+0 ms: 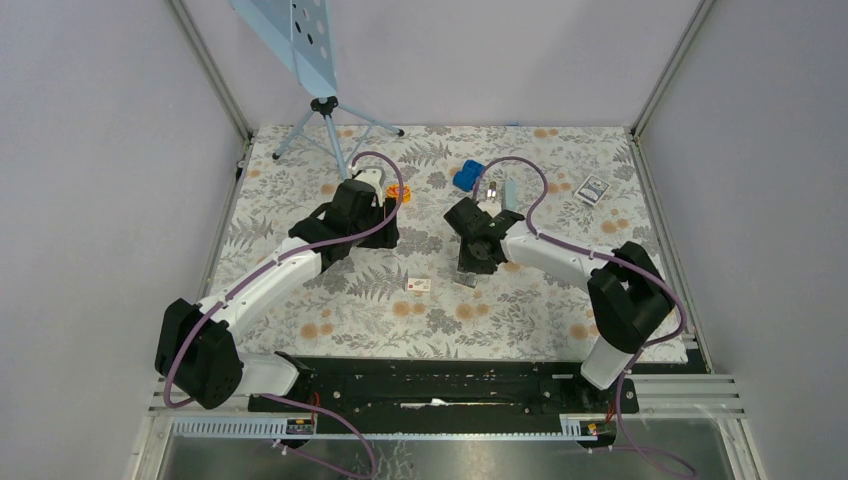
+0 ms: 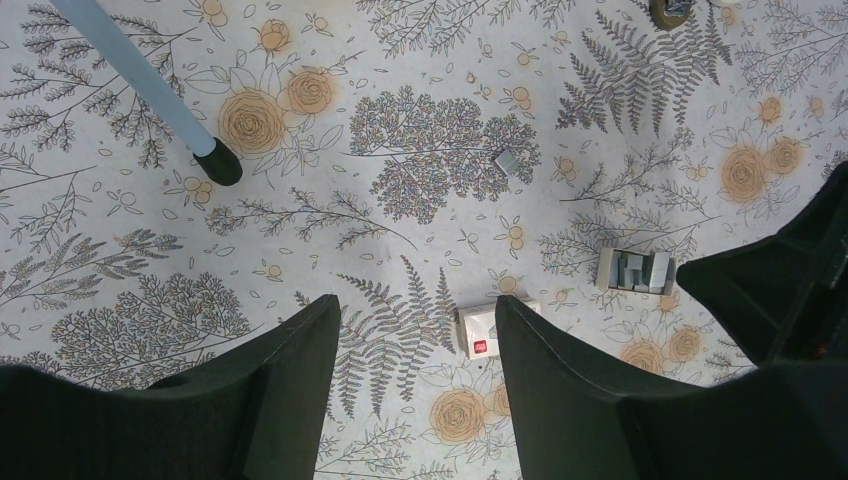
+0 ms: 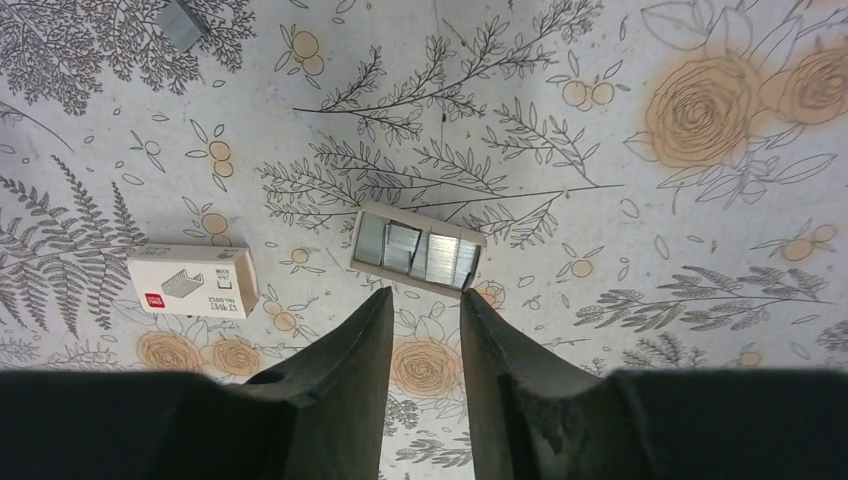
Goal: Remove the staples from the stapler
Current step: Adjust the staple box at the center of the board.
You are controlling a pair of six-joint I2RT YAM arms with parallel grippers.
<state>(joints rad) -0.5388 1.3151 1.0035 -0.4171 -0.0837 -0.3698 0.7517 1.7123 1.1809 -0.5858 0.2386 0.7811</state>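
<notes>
- Pale grey walls close in a table [image 1: 330, 320] under a floral cloth. In the top view a tripod [image 1: 325, 110] stands at the upper left. A blue-and-silver thing that I take for the stapler [image 1: 466, 178] lies at upper centre.
- Same view: the right arm [image 1: 550, 250] reaches to a small tray [image 1: 467, 281] at centre, with a small white box [image 1: 419, 285] just left of it. The left arm [image 1: 280, 270] ends further left, well apart from the stapler. The loose staples are too small to pick out here.
- Left wrist view: the left gripper [image 2: 418, 310] stands wide and holds nothing, with the white box on the cloth between its 2 fingers at lower centre. The staples [image 2: 508, 160], 1 short grey strip, lie bare on the cloth above centre. The tray sits at the right with silvery strips inside.
- Right wrist view: the right gripper [image 3: 425, 297] is narrowly parted and empty, its tips just below the tray at centre. The white box is at the left and the staples are at the upper left corner.
- Judgement: the strip lying clear of the stapler suggests the unloading is largely done. Whether the magazine holds more I cannot tell. What may be left is to put that strip with the others and draw both arms back.
</notes>
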